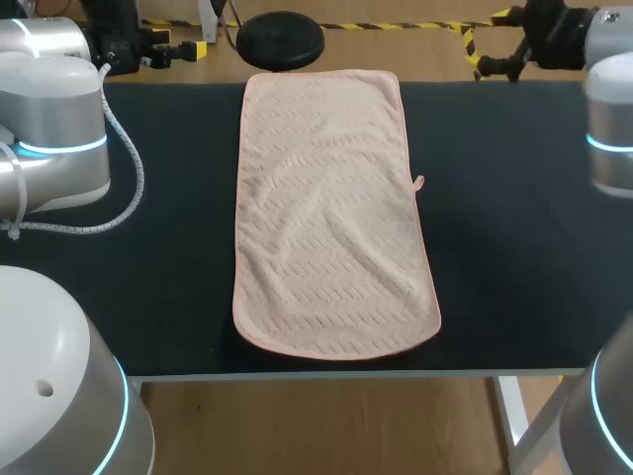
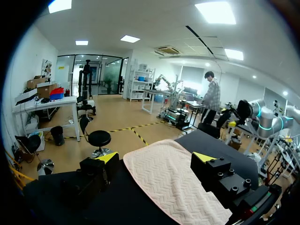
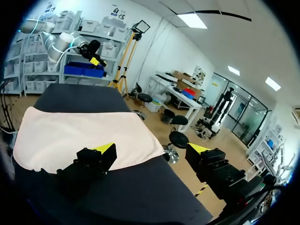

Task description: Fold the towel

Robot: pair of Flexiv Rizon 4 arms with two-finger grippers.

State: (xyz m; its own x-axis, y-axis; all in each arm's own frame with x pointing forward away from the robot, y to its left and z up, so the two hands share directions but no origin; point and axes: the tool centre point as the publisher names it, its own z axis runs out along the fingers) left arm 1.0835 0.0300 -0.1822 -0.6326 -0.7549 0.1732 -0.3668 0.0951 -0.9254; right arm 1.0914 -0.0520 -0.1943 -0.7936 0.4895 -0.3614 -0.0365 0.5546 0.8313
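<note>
Down the middle of the worktop [image 1: 514, 247], the towel [image 1: 331, 218] lies flat; up beyond the table's far edge, out to either side, left gripper [image 2: 155, 157] and right gripper [image 3: 151, 148], the 2 open and empty.

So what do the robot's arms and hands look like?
The left arm and right arm are fat, round and silver-white with glowing blue rings. A white curly cable runs along the left one. The left gripper and right gripper have blocky black fingers with yellow tips.

The pale pink, herringbone-woven towel [image 1: 331, 213] lies unfolded and slightly rumpled across the middle of the table [image 1: 514, 247], reaching from its far edge almost to its near edge, a small loop [image 1: 419, 182] on its right side.
</note>
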